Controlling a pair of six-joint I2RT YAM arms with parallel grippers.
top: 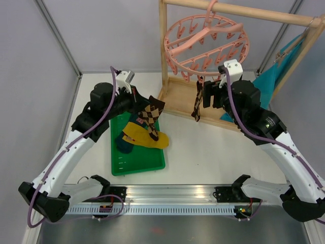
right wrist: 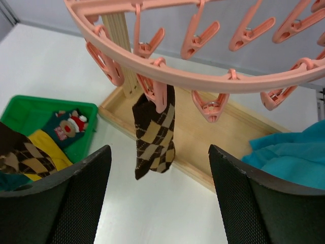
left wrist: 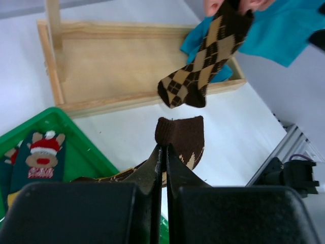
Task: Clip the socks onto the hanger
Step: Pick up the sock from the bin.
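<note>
The pink round hanger [top: 205, 43] hangs by its hook from the wooden rack's top bar; its ring [right wrist: 203, 76] crosses the right wrist view. One argyle sock [top: 197, 104] hangs from a clip at its front edge, also in the right wrist view [right wrist: 154, 134] and the left wrist view [left wrist: 205, 63]. My right gripper [right wrist: 160, 193] is open and empty just in front of that hung sock. My left gripper [left wrist: 163, 152] is shut on a second argyle sock [left wrist: 180, 140], lifted above the green tray [top: 119, 162]. A mustard sock [top: 147, 136] and teal socks [top: 124, 144] lie in the tray.
The wooden rack frame [top: 163, 46] with its flat base [left wrist: 132, 66] stands at the back. A large teal cloth [top: 271, 81] hangs on the rack's right side and spills onto the base. A teal sock with a red-white figure [left wrist: 40, 157] lies in the tray.
</note>
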